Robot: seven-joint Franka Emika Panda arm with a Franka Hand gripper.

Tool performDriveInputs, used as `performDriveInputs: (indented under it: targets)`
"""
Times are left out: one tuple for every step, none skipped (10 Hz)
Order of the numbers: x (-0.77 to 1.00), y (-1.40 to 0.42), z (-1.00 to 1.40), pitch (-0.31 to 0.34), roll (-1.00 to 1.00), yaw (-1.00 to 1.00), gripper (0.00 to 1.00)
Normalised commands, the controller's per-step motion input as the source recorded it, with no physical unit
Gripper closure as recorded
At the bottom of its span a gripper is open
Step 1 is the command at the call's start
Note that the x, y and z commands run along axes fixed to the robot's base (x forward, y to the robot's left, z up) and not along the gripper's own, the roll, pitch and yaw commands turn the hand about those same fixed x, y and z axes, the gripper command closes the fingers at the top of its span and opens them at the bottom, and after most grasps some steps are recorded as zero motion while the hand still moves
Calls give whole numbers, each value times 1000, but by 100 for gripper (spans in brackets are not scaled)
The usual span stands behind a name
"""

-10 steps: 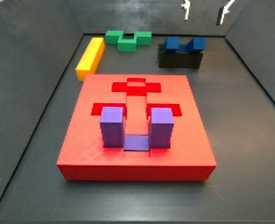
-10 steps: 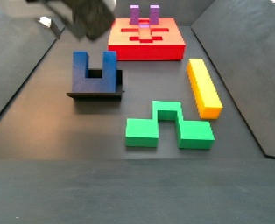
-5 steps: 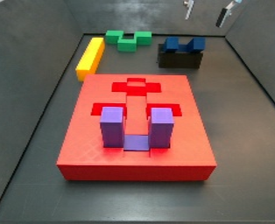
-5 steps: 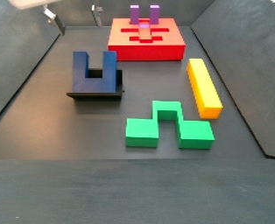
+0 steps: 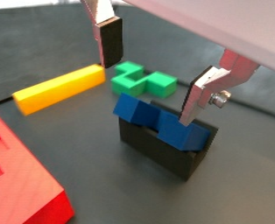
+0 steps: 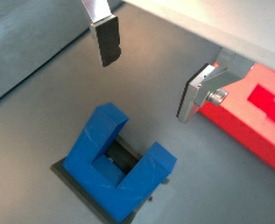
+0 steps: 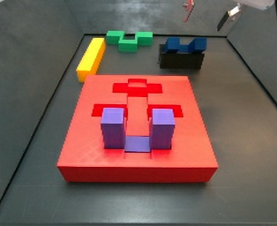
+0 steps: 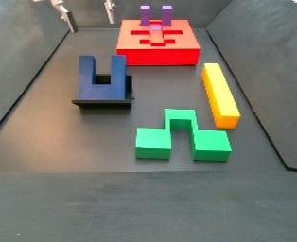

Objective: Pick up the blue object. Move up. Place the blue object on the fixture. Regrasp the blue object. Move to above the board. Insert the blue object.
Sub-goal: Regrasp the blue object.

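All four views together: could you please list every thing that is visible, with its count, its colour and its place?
blue object: one, dark blue, resting on the fixture.
fixture: one, dark, on the floor.
board: one, red, on the floor.
purple block: one, purple, prongs up, standing in the board.
yellow bar: one, yellow, on the floor.
green block: one, green, on the floor.
gripper: one, silver fingers with dark pads, open, empty, above the blue object.
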Motion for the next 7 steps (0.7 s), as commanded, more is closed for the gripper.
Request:
performDriveInputs:
  targets:
    - [69,-377,0,246,829,-360,0]
    - [91,-394,-9,211,811,-363,0]
    - [140,-394,-46,180,754,-383,0]
    - [214,-409,-40,80,509,-463,0]
    - [277,-411,0,0,54,-540,0]
    - [240,-214,11,-340,-317,-443,0]
    - [231,-94,11,-589,-640,-260,0]
